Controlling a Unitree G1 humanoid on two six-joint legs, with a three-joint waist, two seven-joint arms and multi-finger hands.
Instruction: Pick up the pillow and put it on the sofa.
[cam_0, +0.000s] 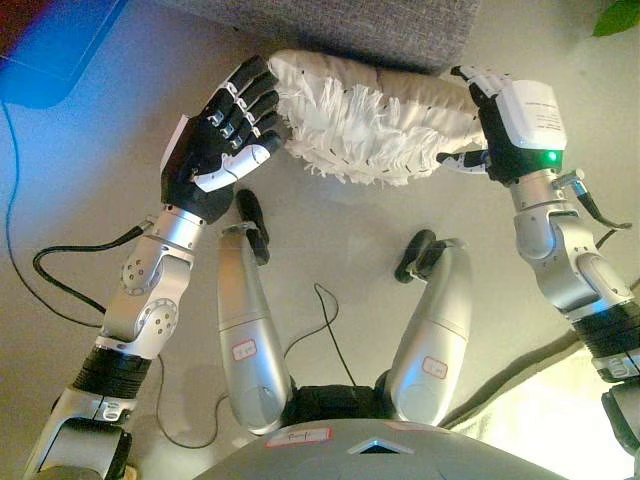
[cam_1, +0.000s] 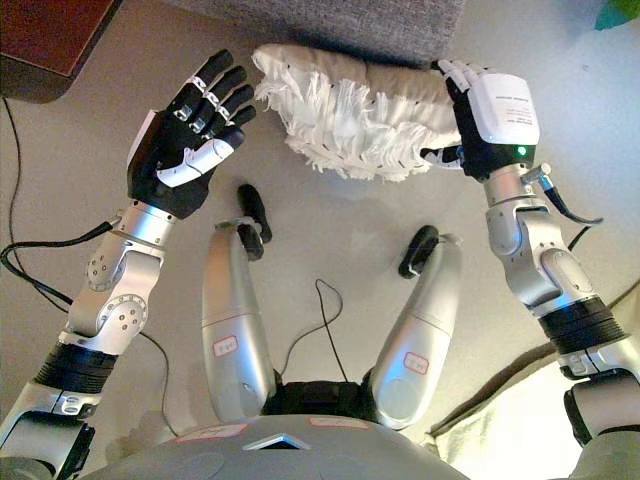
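Sofa (cam_0: 340, 25), grey and coarse-woven, fills the top edge, and the white fringed pillow (cam_0: 375, 125) lies on the pale floor (cam_0: 90, 170) right against its base. A green plant leaf (cam_0: 615, 15) shows in the top right corner. The pillow's long axis runs left to right along the sofa front, fringe pointing toward the robot. The left robot hand (cam_0: 225, 140) is open, its straight fingers at the pillow's left end; in the right eye view a small gap shows between them. The right robot hand (cam_1: 470, 125) is at the pillow's right end, thumb under it; its fingers are mostly hidden, so I cannot tell its grip. A dark brown furniture corner (cam_1: 50, 40) shows top left in both eye views.
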